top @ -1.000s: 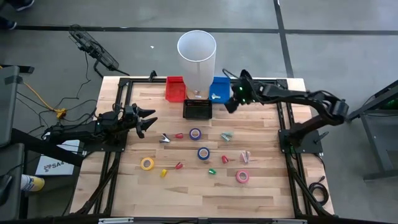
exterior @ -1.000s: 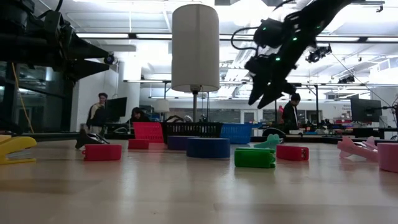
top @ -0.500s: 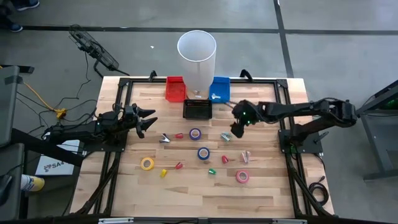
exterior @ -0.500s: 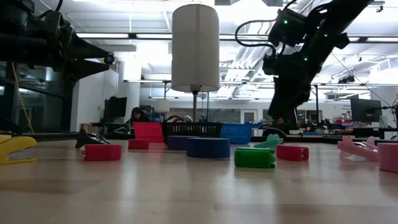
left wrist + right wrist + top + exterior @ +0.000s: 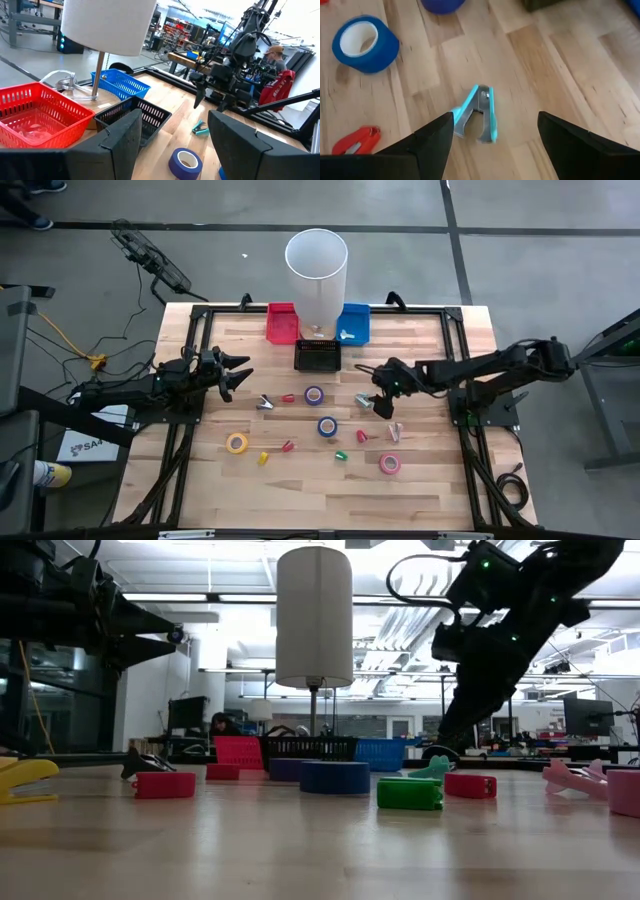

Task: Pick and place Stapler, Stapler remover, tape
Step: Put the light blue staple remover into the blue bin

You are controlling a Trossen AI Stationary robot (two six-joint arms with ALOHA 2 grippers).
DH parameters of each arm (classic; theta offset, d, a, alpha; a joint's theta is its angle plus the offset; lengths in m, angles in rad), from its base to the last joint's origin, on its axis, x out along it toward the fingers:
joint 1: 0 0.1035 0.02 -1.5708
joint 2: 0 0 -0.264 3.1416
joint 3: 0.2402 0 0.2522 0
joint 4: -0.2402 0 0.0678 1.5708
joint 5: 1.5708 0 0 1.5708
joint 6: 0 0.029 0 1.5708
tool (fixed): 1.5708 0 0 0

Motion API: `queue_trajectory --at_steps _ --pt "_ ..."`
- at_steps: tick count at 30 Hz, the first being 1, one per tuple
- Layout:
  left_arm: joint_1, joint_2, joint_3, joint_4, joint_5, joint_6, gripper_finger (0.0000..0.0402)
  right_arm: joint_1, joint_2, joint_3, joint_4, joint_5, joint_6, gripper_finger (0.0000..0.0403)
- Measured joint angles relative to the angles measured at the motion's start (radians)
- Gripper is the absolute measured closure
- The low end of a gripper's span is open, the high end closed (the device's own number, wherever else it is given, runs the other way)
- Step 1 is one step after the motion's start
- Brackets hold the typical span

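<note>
My right gripper is open and hangs above a teal staple remover lying flat on the wood. In the right wrist view the remover shows between the spread fingers, untouched. In the low view the fingers point down, clear of the table. Two blue tape rolls, a yellow one and a pink one lie flat. Small red staplers, a green one and a yellow one are scattered about. My left gripper waits open over the table's left side.
Red basket, blue basket and black basket stand at the far edge around a tall white cylinder. A pink staple remover and a silver one lie on the wood. Bare wood spans the near edge.
My right gripper has swung from above the blue basket at the far edge toward the near edge and down, ending over the teal staple remover, fingers pointing down. Nothing on the table has moved.
</note>
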State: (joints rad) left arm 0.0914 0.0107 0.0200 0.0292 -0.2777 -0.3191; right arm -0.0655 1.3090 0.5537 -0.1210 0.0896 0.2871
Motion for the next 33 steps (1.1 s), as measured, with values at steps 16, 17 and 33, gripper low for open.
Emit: queue_trajectory --at_steps 16,17,33 --pt "0.000 0.000 0.000 0.000 0.000 0.000 0.0176 0.105 0.023 0.028 -0.015 0.117 0.114 0.0123" --pt "0.000 0.000 0.000 0.000 0.000 0.000 0.0176 0.105 0.034 0.044 -0.035 0.130 0.114 0.0123" --pt "0.000 0.000 0.000 0.000 0.000 0.000 0.0176 0.089 0.208 0.257 -0.285 0.114 0.428 0.0123"
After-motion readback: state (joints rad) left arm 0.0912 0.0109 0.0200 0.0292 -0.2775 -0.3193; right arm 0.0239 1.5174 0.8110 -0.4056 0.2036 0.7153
